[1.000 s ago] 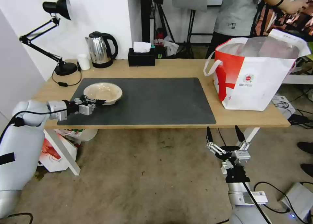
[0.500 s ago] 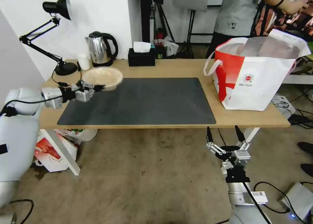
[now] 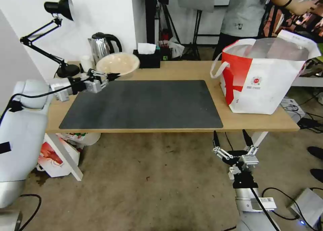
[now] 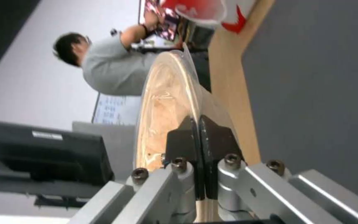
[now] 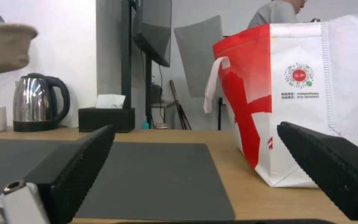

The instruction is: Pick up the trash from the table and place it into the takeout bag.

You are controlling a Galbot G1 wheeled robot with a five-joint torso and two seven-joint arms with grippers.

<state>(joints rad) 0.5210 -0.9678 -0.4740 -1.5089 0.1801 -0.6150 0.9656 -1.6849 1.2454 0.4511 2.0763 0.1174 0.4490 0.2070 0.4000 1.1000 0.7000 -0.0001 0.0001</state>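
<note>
My left gripper (image 3: 109,77) is shut on the rim of the shallow beige bowl (image 3: 118,64), holding it in the air over the table's (image 3: 202,71) back left part, in front of the kettle. In the left wrist view the black fingertips (image 4: 199,133) pinch the bowl's (image 4: 162,105) rim. The bowl (image 5: 3,46) also hangs high at the left of the right wrist view. The takeout bag (image 3: 265,74) stands open at the table's right end, white with a red side panel (image 5: 245,87). My right gripper (image 3: 232,140) is held open in front of the table's front edge.
A steel kettle (image 3: 101,46), a black tissue box (image 3: 146,58), a small white cup (image 3: 85,60) and a black desk lamp (image 3: 62,39) stand along the back edge. A dark grey mat (image 3: 144,103) covers the table's middle. A red-and-white bag (image 3: 54,155) sits on the floor under the left end.
My left gripper has lifted the beige bowl off the mat's left part and carried it up, back and to the right. The right arm has not moved.
</note>
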